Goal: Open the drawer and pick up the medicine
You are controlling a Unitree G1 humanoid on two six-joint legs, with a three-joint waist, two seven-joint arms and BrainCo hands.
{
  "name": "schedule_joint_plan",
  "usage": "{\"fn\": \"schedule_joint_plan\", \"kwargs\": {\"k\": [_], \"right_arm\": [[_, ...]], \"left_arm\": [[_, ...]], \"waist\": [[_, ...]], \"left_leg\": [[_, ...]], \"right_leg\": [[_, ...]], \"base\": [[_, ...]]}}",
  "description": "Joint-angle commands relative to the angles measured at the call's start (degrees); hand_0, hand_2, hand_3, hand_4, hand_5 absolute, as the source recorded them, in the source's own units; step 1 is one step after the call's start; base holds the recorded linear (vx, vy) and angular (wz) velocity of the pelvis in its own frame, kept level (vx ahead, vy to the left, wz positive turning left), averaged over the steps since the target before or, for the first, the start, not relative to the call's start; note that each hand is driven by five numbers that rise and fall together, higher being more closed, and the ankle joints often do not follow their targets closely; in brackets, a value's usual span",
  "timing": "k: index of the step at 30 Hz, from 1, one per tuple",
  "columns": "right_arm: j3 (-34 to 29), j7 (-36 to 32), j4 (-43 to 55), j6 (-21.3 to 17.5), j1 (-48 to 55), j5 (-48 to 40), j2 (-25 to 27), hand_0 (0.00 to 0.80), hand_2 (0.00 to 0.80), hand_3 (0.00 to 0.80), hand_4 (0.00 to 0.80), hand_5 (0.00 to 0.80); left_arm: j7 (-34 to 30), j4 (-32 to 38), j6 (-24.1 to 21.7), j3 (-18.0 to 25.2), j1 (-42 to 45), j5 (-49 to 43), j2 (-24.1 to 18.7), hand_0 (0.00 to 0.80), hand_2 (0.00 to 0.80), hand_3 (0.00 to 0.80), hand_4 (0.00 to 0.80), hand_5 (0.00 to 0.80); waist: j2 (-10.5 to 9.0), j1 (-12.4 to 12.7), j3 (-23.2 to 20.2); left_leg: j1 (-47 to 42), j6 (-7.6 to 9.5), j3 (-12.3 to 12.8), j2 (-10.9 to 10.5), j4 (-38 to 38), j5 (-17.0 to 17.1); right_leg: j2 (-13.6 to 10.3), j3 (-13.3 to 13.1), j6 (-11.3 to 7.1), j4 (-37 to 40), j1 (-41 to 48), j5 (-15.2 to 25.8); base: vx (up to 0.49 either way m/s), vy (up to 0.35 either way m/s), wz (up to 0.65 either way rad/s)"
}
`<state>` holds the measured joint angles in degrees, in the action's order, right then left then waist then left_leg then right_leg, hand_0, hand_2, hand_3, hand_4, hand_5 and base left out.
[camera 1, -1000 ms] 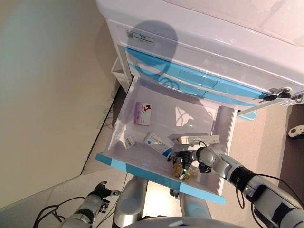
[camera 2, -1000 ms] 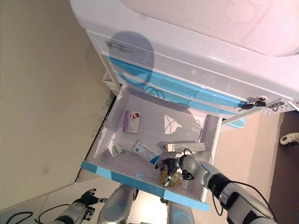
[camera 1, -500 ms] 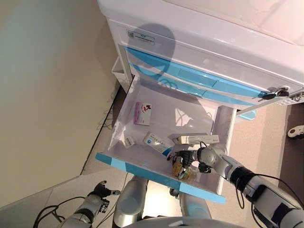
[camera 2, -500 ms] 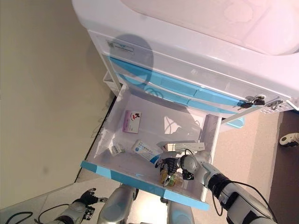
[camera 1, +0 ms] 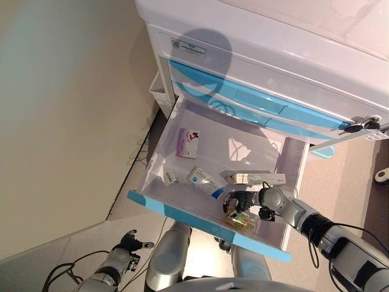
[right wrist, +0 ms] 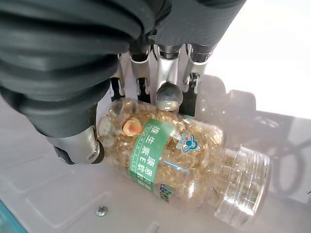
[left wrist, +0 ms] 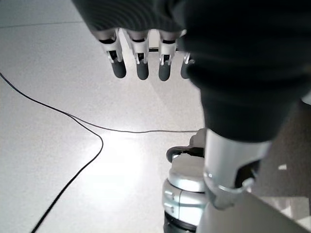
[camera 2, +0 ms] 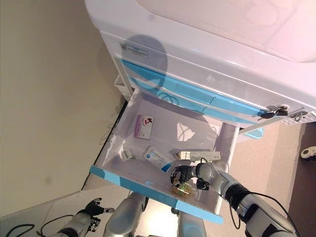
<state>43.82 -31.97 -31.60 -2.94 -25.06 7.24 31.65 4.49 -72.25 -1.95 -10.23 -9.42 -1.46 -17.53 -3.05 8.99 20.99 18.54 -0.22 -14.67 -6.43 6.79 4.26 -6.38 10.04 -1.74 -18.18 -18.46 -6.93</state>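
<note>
The white drawer with a blue front (camera 1: 182,214) stands pulled out of the cabinet. Near its front right corner a clear medicine bottle (camera 1: 242,221) of yellow capsules with a green label (right wrist: 155,160) lies on its side on the drawer floor. My right hand (camera 1: 239,199) reaches down over it. Its fingers (right wrist: 168,96) curl onto the top of the bottle and its thumb (right wrist: 77,145) presses against the bottle's base. My left hand (camera 1: 129,243) hangs low by the floor, its fingers (left wrist: 141,68) straight and holding nothing.
Also in the drawer are a pink-and-white box (camera 1: 188,142), a blue-and-white box (camera 1: 203,180), a long white box (camera 1: 258,179) just behind my hand, and a small packet (camera 1: 169,177). Shut blue drawers (camera 1: 255,100) overhang the back. Keys (camera 1: 364,123) hang at the cabinet's right.
The whole picture has shifted a little to the right and down, so the camera moved. The bottle now lies flatter under my right hand. The left hand has not moved.
</note>
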Motion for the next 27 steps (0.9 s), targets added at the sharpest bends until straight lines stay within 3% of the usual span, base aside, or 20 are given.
{"fn": "schedule_joint_plan", "kwargs": {"k": [1, 8, 13, 18, 27], "right_arm": [[0.6, -1.1, 6.0, -2.0, 5.1, -2.9, -1.0, 0.800, 0.800, 0.800, 0.800, 0.800], [-1.6, 1.3, 3.2, -2.9, 4.0, 7.0, -0.3, 0.800, 0.800, 0.800, 0.800, 0.800], [-2.8, 2.2, -1.9, -1.1, 3.6, 12.2, -1.0, 0.800, 0.800, 0.800, 0.800, 0.800], [-3.2, 1.9, -4.8, 0.4, 2.3, 11.5, -2.2, 0.800, 0.800, 0.800, 0.800, 0.800], [-2.5, -1.2, -3.5, 4.2, -3.3, 2.4, -1.6, 0.800, 0.800, 0.800, 0.800, 0.800]], "left_arm": [[0.0, 0.2, -0.3, 2.0, 1.1, -0.1, -0.8, 0.000, 0.000, 0.000, 0.000, 0.000], [-0.8, -0.2, 0.1, 1.9, 1.5, -0.6, -0.4, 0.000, 0.000, 0.000, 0.000, 0.000], [-1.1, -0.6, 0.7, 1.7, 1.3, -0.4, -0.3, 0.000, 0.000, 0.000, 0.000, 0.000], [-1.4, -0.7, 0.8, 1.3, 1.0, 0.2, -0.3, 0.000, 0.000, 0.000, 0.000, 0.000], [-2.5, 0.4, 0.5, 0.5, 1.4, 2.0, -0.5, 0.000, 0.000, 0.000, 0.000, 0.000]], "waist": [[0.22, 0.0, -1.2], [0.21, -0.2, -2.0], [-0.35, -0.6, -2.2], [-0.62, -0.5, -2.0], [-1.13, -0.2, -1.5]], "left_leg": [[0.7, 3.04, 1.7, -2.8, 0.5, -1.1], [0.6, 2.99, 2.3, -2.6, 0.3, -1.1], [0.8, 2.86, 2.9, -2.0, 0.4, -1.2], [0.8, 2.84, 3.4, -1.8, 0.5, -1.3], [0.7, 2.72, 4.1, -1.5, 0.8, -1.3]], "right_leg": [[-3.3, -1.2, -3.39, -2.1, -3.1, 6.2], [-2.9, -1.3, -3.41, -1.3, -3.1, 6.3], [-2.5, -1.7, -3.41, -0.4, -3.4, 6.8], [-2.3, -2.0, -3.36, -0.5, -3.6, 6.9], [-2.2, -2.3, -3.39, -0.5, -3.7, 7.2]], "base": [[0.000, 0.000, 0.00], [0.000, 0.000, 0.00], [-0.009, -0.004, -0.06], [-0.008, -0.010, -0.06], [-0.007, -0.004, -0.04]]}}
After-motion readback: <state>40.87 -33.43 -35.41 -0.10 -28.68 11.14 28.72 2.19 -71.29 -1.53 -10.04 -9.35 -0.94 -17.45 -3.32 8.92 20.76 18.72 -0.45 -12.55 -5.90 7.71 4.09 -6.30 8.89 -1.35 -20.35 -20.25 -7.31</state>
